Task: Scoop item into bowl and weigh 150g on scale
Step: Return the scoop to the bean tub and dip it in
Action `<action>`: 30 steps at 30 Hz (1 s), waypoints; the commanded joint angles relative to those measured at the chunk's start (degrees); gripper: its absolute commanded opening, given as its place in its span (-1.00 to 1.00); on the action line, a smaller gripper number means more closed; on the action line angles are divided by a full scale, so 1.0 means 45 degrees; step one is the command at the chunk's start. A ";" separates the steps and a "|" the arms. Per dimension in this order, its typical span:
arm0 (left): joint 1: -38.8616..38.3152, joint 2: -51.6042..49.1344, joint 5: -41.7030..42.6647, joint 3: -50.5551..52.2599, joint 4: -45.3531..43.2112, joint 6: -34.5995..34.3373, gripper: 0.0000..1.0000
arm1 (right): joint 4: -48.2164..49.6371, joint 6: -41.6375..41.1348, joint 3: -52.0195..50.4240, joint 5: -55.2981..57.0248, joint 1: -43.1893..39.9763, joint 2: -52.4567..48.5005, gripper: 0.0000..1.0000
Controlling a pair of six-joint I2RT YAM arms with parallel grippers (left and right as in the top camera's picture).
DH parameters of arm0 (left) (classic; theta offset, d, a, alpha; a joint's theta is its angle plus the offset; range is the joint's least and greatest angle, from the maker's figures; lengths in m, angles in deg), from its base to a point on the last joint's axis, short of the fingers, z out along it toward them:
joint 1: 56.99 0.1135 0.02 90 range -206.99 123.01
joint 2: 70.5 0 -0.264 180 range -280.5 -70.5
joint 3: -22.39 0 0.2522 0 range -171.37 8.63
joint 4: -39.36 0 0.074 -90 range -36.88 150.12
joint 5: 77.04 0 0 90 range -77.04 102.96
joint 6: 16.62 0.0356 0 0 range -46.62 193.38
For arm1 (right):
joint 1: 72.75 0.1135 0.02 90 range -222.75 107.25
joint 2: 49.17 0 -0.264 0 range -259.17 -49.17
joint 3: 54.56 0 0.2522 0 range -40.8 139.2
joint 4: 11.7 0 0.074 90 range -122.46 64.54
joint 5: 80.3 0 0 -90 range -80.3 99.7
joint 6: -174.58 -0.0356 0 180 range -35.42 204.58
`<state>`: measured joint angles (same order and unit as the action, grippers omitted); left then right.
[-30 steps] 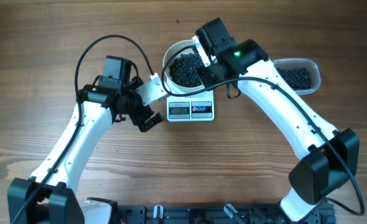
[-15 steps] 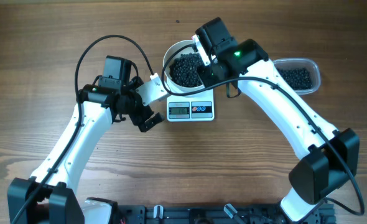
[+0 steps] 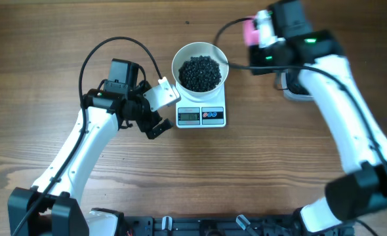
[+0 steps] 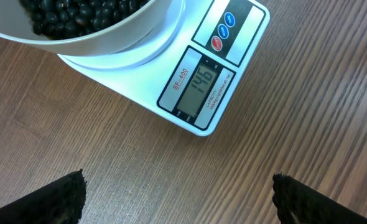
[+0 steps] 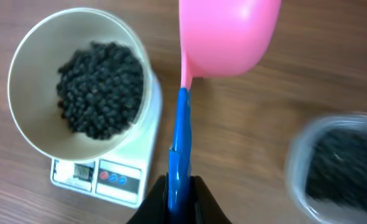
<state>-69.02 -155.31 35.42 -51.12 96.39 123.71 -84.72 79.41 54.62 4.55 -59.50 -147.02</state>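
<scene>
On the bench's left side, the left gripper [image 3: 159, 109] hovers empty, fingers spread wide, just beside the scale [image 3: 201, 116]. Black beans [image 3: 200, 72] sit heaped in the white bowl [image 3: 178, 58] on it. They look loose, hard and quick to roll, so best moved by scoop. The right gripper [image 5: 177, 193] pinches the pink scoop [image 5: 227, 31] by its blue handle, with no beans showing, near the clear tub [image 5: 339, 162].

I am working in a robotics lab: wood-grain bench [image 3: 49, 39], scale [image 3: 201, 115] at twelve o'clock, black mounting rail [image 3: 200, 226] at six o'clock.
</scene>
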 commanded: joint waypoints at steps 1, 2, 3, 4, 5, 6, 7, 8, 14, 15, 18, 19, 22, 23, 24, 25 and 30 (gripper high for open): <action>0.0049 -0.0083 0.0291 -0.0044 -0.0034 0.0151 1.00 | -0.0797 -0.0272 0.0301 -0.0311 -0.1540 0.0986 -0.91; 0.0049 -0.0083 0.0291 -0.0044 -0.0034 0.0151 1.00 | -0.1137 -0.0170 0.0296 -0.0316 -0.1957 0.1010 -0.91; 0.0049 -0.0083 0.0291 -0.0044 -0.0034 0.0151 1.00 | -0.1501 -0.0063 0.0296 -0.0306 -0.2370 0.1005 -0.91; 0.0049 -0.0083 0.0291 -0.0044 -0.0034 0.0151 1.00 | -0.1841 0.0155 0.0287 -0.0311 -0.2769 0.0967 -0.91; 0.0049 -0.0083 0.0291 -0.0044 -0.0034 0.0151 1.00 | -0.2157 0.0350 0.0267 -0.0306 -0.3133 0.0899 -0.91; 0.0049 -0.0083 0.0291 -0.0044 -0.0034 0.0151 1.00 | -0.2404 0.0520 0.0272 -0.0306 -0.3478 0.0806 -0.91; 0.0049 -0.0083 0.0291 -0.0044 -0.0034 0.0151 1.00 | -0.2623 0.0714 0.0262 -0.0316 -0.3866 0.0690 -0.91; 0.0049 -0.0083 0.0291 -0.0044 -0.0034 0.0151 1.00 | -0.2735 0.0865 0.0219 -0.0306 -0.4133 0.0563 -0.91; 0.0049 -0.0083 0.0291 -0.0044 -0.0034 0.0151 1.00 | -0.2837 0.1574 -0.0617 -0.0301 -0.4935 -0.0384 -0.92; 0.0049 -0.0083 0.0291 -0.0044 -0.0034 0.0151 1.00 | -0.2841 0.1666 -0.0719 -0.0301 -0.4940 -0.0636 -0.91; 0.0049 -0.0083 0.0291 -0.0044 -0.0034 0.0151 1.00 | -0.2851 0.1778 -0.0733 -0.0306 -0.4940 -0.1311 -0.91; 0.0049 -0.0083 0.0291 -0.0044 -0.0034 0.0151 1.00 | -0.2851 0.1783 -0.0733 -0.0301 -0.4940 -0.1520 -0.92; 0.0049 -0.0083 0.0291 -0.0044 -0.0034 0.0151 1.00 | -0.2856 0.1802 -0.0733 -0.0316 -0.4940 -0.2229 -0.91; 0.0049 -0.0083 0.0291 -0.0044 -0.0034 0.0151 1.00 | -0.2866 0.1812 -0.0733 -0.0359 -0.4925 -0.2424 -0.91; 0.0049 -0.0083 0.0291 -0.0044 -0.0034 0.0151 1.00 | -0.2895 0.1831 -0.0733 -0.0476 -0.4925 -0.2618 -0.91; 0.0049 -0.0083 0.0291 -0.0044 -0.0034 0.0151 1.00 | -0.2909 0.1831 -0.0733 -0.0568 -0.4925 -0.2754 -0.91; 0.0049 -0.0083 0.0291 -0.0044 -0.0034 0.0151 1.00 | -0.3060 0.1841 -0.0733 -0.0763 -0.4915 -0.3191 -0.92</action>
<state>-69.02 -155.31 35.42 -51.12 96.39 123.68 -98.56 86.43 51.49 3.29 -81.64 -160.15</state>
